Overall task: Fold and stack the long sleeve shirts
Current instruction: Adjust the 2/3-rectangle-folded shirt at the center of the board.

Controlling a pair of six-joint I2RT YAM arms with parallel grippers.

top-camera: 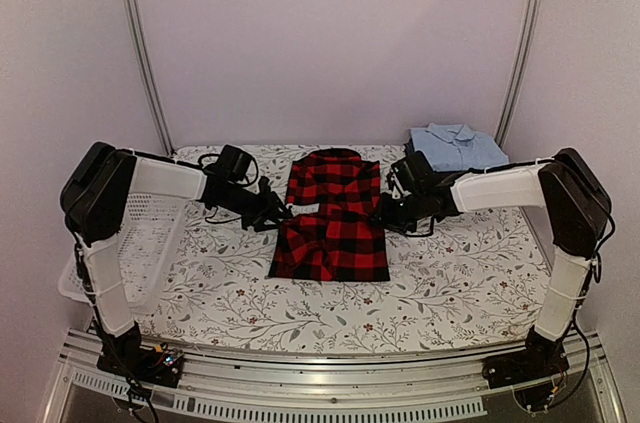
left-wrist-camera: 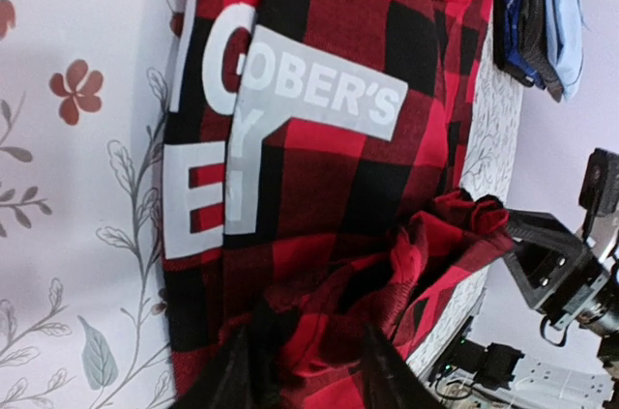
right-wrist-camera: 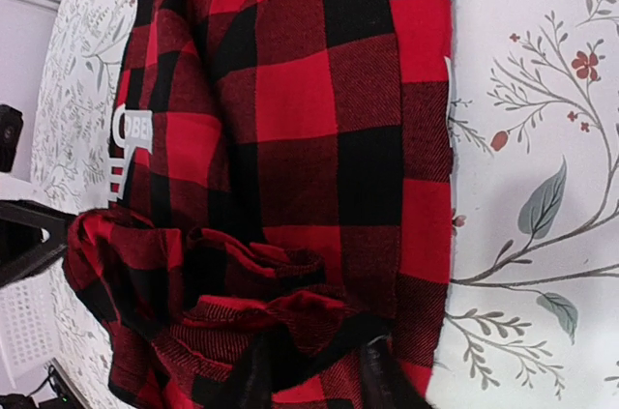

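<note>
This is a robotics lab test cell rather than a home. A left arm (top-camera: 105, 243) and a right arm (top-camera: 570, 243) are bolted to an aluminium rail (top-camera: 330, 375) at the near edge of the tabletop (top-camera: 450, 283), with loose cables (top-camera: 560, 383) at their bases. Slotted metal posts (top-camera: 140, 43) frame blank lilac panels (top-camera: 330, 33) where room walls would be. The only household things are a flowered cloth cover, a white basket (top-camera: 150, 233), a check shirt (top-camera: 335, 218) and a folded blue shirt (top-camera: 455, 148), laid out like props.

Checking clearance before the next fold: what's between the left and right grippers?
The red-and-black checked shirt fills the gap between the left gripper and right gripper, clear in the top view. Both wrist views show its bunched fabric up close.
</note>
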